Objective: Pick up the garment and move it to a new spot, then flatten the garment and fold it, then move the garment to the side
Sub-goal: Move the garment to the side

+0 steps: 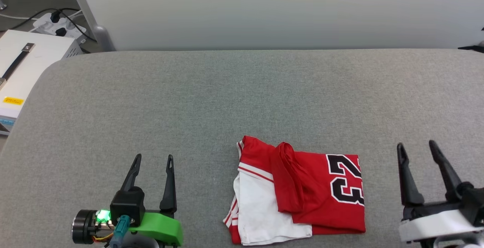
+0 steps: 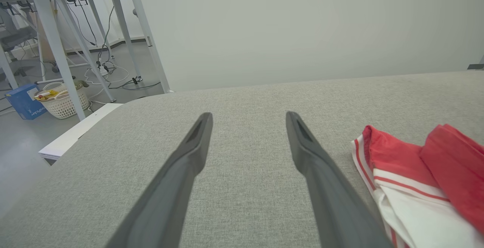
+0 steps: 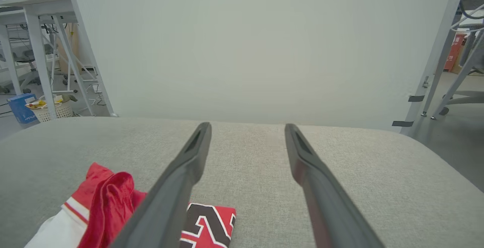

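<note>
One garment [image 1: 314, 191] (folded, "23" showing) lies on the grey padded surface [image 1: 189, 96].

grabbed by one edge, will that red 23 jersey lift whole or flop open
Probably floppy: the red jersey lies in soft loose folds with a bunched ridge, so a one-edge lift would likely let layers sag open. It looks thin, so probably light. Pushed, it would likely wrinkle on the grey fabric surface rather than slide whole.
</note>
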Motion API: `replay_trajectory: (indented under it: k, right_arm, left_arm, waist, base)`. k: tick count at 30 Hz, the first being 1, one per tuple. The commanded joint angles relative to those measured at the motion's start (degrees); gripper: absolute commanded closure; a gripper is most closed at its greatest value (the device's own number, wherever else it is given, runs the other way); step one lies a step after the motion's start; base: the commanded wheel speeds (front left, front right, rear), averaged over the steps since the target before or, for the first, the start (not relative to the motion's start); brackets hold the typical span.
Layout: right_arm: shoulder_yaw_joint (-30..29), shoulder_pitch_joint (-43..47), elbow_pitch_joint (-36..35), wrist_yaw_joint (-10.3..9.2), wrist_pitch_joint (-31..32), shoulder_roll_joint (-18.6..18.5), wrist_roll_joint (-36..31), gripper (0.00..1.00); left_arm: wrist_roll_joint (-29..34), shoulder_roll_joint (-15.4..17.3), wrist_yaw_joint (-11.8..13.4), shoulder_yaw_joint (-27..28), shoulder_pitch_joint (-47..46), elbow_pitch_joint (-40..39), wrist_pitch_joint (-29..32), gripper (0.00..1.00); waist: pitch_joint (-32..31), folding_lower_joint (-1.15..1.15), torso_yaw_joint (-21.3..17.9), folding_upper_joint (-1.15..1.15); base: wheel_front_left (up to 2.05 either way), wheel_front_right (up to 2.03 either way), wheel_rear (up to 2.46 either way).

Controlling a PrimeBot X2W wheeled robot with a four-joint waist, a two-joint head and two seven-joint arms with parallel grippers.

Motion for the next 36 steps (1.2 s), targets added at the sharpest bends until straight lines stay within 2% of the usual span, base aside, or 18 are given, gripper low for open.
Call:
replay_trajectory:
  k: [1,5,9,15,21,23,27,31,36]
  right_arm:
    - [-0.3,-2.2,-0.5,-0.04,-0.3,-1.3,-0.3,0.00]
    - [-1.6,-7.1,-1.0,-0.04,-0.3,-5.3,0.9,0.00]
    - [-1.1,-12.0,0.5,-0.04,2.1,-10.1,5.9,0.00]
    - [6.1,-17.6,1.1,-0.04,21.4,-20.7,19.0,0.00]
    - [11.5,-19.3,0.0,-0.04,41.7,-27.8,34.5,0.00]
    - [12.7,-19.1,0.1,-0.04,47.3,-29.1,38.9,0.00]
    - [13.2,-18.9,1.9,-0.04,54.1,-29.8,44.9,0.00]
    - [14.6,-18.4,4.6,-0.04,57.8,-29.6,47.6,0.00]
    - [17.0,-18.2,8.0,-0.04,59.1,-28.6,49.4,0.00]
  left_arm:
    - [0.3,-0.1,-0.3,0.2,0.7,-0.1,-0.3,0.00]
    - [0.4,-0.1,-0.4,0.3,0.1,-0.1,-0.3,0.00]
    - [0.5,-0.1,-0.5,0.4,-0.5,-0.1,-0.3,0.00]
    - [0.8,-0.1,-0.7,0.3,-1.7,0.0,-0.3,0.00]
    - [0.8,-0.2,-0.7,0.4,-2.4,-0.2,-0.3,0.00]
    - [0.8,-0.2,-0.7,0.4,-2.6,-0.3,-0.3,0.00]
    - [0.9,-0.4,-0.7,0.2,-3.2,-0.4,-0.3,0.00]
    - [0.9,-0.5,-0.8,0.1,-3.9,-0.5,-0.3,0.00]
    - [1.0,-0.6,-0.8,0.0,-4.7,-0.6,-0.3,0.00]
  waist:
    - [0.4,0.00,-0.3,0.00]
    - [1.3,0.00,-0.5,0.00]
    - [2.2,0.00,-0.6,0.00]
    - [3.6,0.00,-0.4,0.00]
    - [4.5,0.00,0.1,0.00]
    - [5.0,0.00,0.4,0.00]
    - [5.9,0.00,1.0,0.00]
    - [6.9,0.00,1.9,0.00]
    - [8.5,0.00,3.0,0.00]
  base:
    - [0.00,0.00,0.00]
    - [0.00,0.00,0.00]
    - [0.00,0.00,0.00]
    - [0.00,0.00,0.00]
    - [0.00,0.00,0.00]
    - [0.00,0.00,0.00]
    - [0.00,0.00,0.00]
    - [0.00,0.00,0.00]
    - [0.00,0.00,0.00]
